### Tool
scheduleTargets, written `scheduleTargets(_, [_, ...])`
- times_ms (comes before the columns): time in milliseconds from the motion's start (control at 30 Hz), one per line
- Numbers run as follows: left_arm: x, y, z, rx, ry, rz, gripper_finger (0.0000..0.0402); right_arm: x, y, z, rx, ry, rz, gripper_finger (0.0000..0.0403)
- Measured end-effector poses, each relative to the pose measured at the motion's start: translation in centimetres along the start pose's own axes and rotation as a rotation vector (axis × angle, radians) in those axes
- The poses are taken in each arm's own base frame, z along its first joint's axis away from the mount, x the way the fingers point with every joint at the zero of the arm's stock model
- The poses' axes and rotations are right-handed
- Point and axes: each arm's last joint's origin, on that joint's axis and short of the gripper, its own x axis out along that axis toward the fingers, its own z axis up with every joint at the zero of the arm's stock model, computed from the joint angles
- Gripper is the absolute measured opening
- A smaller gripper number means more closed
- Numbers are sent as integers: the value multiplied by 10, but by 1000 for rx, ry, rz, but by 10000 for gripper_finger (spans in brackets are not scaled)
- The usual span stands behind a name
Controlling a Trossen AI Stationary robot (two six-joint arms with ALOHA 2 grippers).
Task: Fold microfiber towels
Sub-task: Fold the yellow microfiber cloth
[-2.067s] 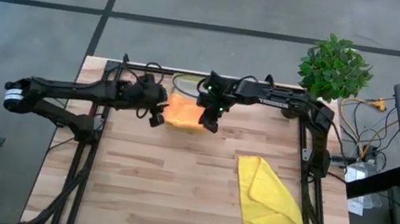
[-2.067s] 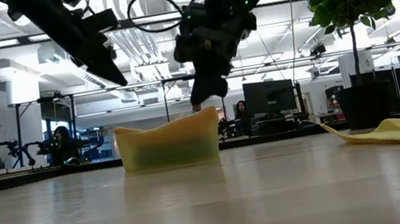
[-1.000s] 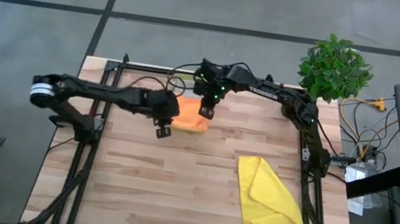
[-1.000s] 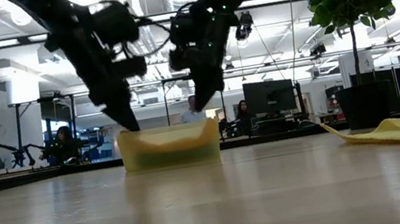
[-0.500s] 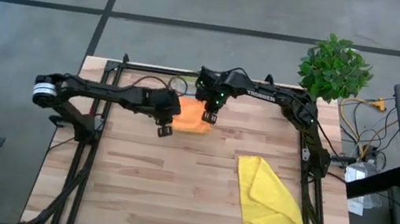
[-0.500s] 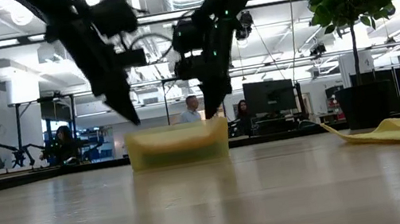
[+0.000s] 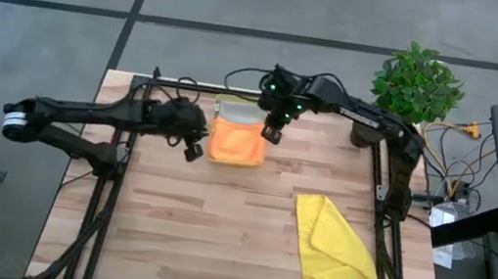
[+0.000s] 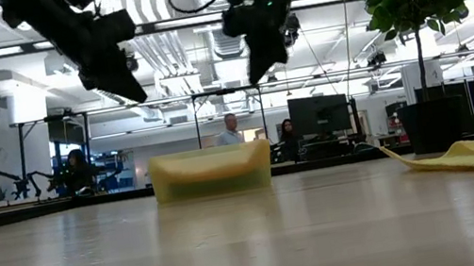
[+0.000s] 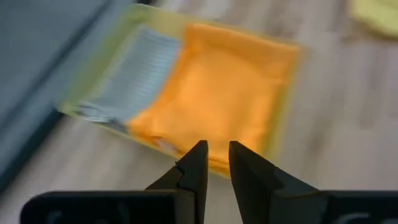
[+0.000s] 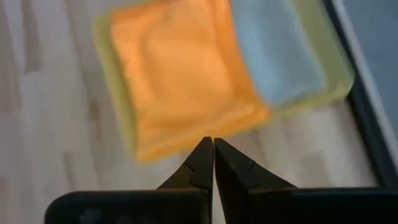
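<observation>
Wooden slatted table (image 7: 214, 243): translucent yellow tray (image 7: 226, 108) at far edge; yellow towel (image 7: 335, 256) crumpled near right side.

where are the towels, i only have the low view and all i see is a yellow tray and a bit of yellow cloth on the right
Observer: The orange towel lies folded in the tray, on top.
Operator: anything else in the tray
Observer: Yes, a light grey towel shows beside the orange one, partly under it.
Operator: are the tools holding anything
Observer: No. The left tool hangs beside the tray, almost shut and empty; the right tool is above the tray's edge, shut and empty.
Operator: and the yellow cloth
Observer: The yellow towel lies rumpled and unfolded near the table's right edge.
</observation>
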Motion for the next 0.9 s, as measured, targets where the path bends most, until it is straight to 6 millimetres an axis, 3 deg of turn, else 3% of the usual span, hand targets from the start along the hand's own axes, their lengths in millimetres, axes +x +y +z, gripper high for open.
scheduleTargets(233, [9,-22,-16,-145,3,-236,51,-26,37,-51,117,15,36,8])
scheduleTargets(433, [38,-62,-21,-60,5,-342,39,-37,82,-104,250,-88,66,8])
scheduleTargets(667, [87,-77,-34,17,151,-180,3,-57,118,-161,394,-179,36,8])
scheduleTargets(900, [102,-77,-39,62,178,-48,6,-74,130,-197,477,-216,113,8])
